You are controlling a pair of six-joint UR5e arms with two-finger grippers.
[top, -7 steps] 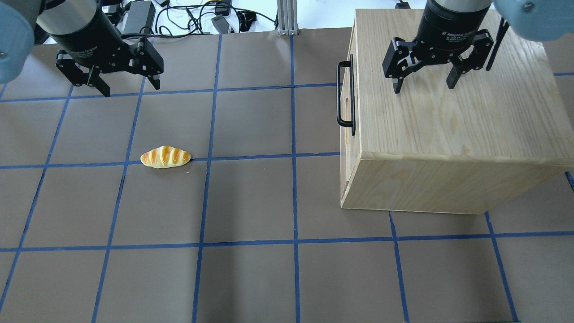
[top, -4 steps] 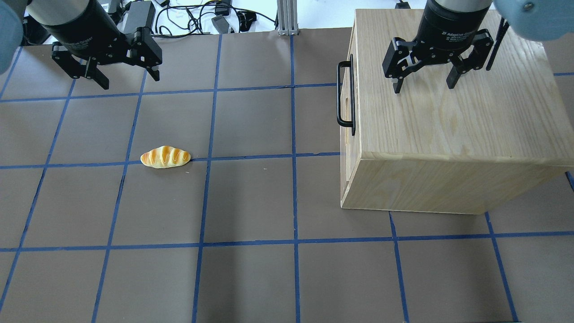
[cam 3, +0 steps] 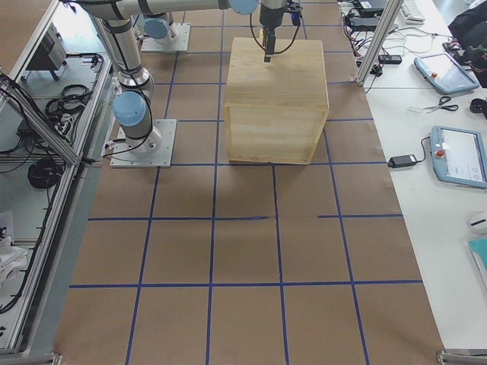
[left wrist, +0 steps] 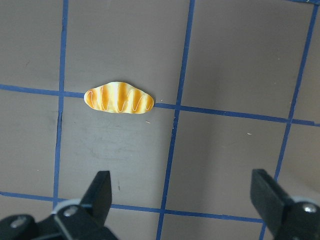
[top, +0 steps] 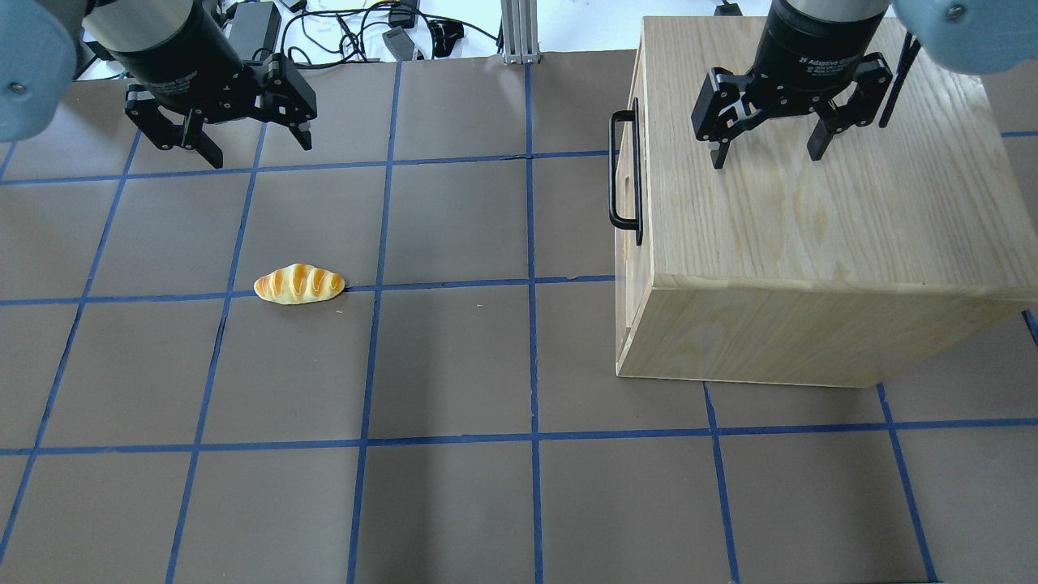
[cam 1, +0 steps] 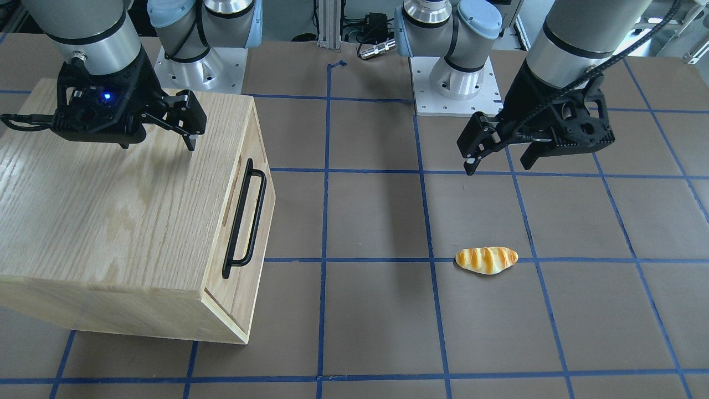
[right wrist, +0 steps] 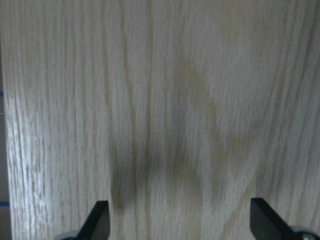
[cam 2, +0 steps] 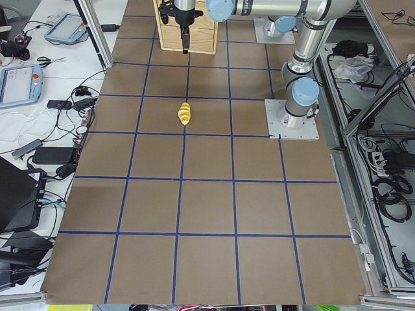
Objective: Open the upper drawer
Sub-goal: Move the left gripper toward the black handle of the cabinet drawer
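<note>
The upper drawer [cam 1: 243, 216] sits shut in the cabinet [top: 811, 203] at the overhead view's right. The right gripper [top: 766, 158] hovers over the cabinet top, jaws spread. At upper left, the left gripper [top: 259, 152] hangs above the surface [top: 454, 365], jaws spread, apart from a bread roll [top: 298, 284].

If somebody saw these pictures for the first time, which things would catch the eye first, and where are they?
A big pale wooden cabinet fills the right of the overhead view, a long black handle on its shut upper drawer, the open right claw hanging above its top. A small striped bread roll lies alone on the brown table at the left, the open left claw hovering beyond it.
</note>
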